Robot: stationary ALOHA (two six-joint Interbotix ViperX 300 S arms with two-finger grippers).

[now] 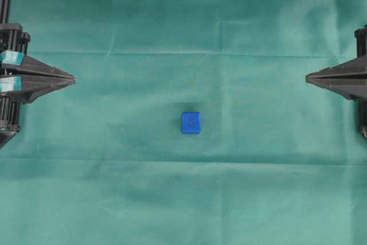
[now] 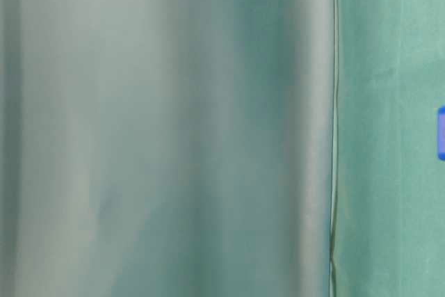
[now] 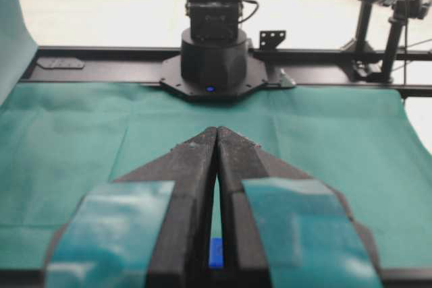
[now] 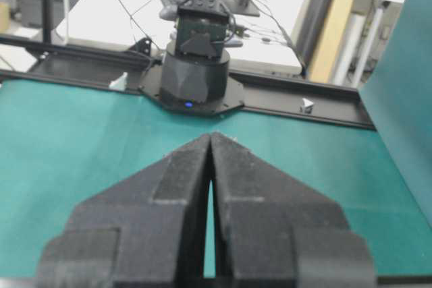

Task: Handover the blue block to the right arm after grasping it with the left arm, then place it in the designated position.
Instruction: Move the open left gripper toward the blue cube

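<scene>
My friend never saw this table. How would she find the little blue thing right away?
Look at the big green cloth that covers the whole table, with a black pointed robot hand at each side edge. Near the middle of the cloth, a bit below the line between the two hands, sits the blue block. It is the only bright blue thing there, a small cube lying alone, touching nothing.

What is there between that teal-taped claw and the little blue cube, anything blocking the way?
Nothing visible. In the overhead view only bare green cloth lies between the left gripper, shut at the left edge, and the blue block near the middle. The right gripper waits shut at the opposite edge, well clear.
</scene>
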